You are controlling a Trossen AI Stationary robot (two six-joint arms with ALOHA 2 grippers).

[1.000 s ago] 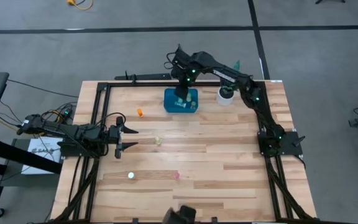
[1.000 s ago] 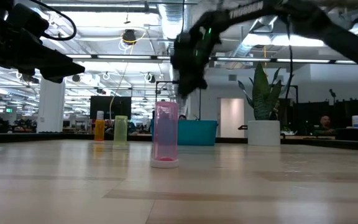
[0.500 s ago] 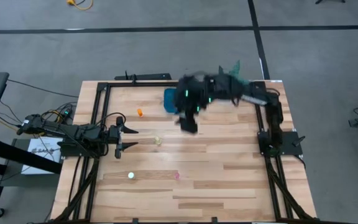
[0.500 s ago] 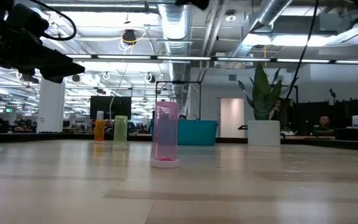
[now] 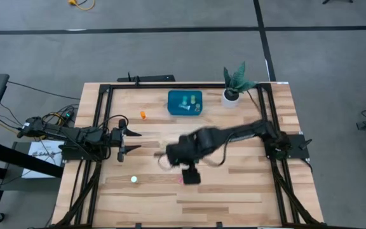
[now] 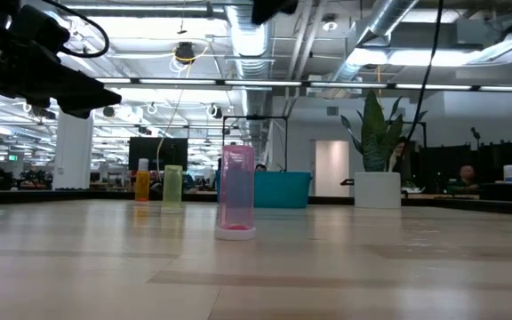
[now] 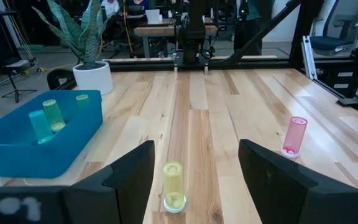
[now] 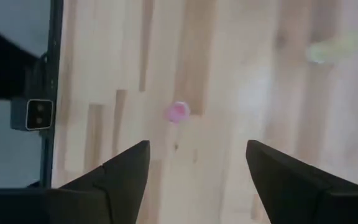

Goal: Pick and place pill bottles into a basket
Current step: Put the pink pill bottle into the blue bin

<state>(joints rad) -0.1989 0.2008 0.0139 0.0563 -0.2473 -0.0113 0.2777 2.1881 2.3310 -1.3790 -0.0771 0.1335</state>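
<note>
The teal-blue basket (image 5: 184, 102) stands at the table's far side with a few pill bottles (image 7: 47, 118) in it. On the bare wood stand an orange bottle (image 5: 143, 115), a pale yellow one (image 7: 173, 186), a green one (image 5: 133, 179) and a pink one (image 8: 178, 112). My right gripper (image 8: 197, 147) hangs open high above the pink bottle (image 5: 181, 180), looking down on it, and touches nothing. My left gripper (image 7: 194, 180) waits open at the table's left, level, with the yellow bottle a little ahead of its fingers.
A potted plant in a white pot (image 5: 231, 97) stands right of the basket at the far edge. Black frame rails (image 5: 100, 127) run along the table's left and right sides. People sit at desks in the room beyond the table (image 6: 465, 178).
My right gripper has left the basket and swept quickly toward the table's near edge, rising out of the low view, and now hangs over the pink bottle. The bottles on the table have stayed where they were.
</note>
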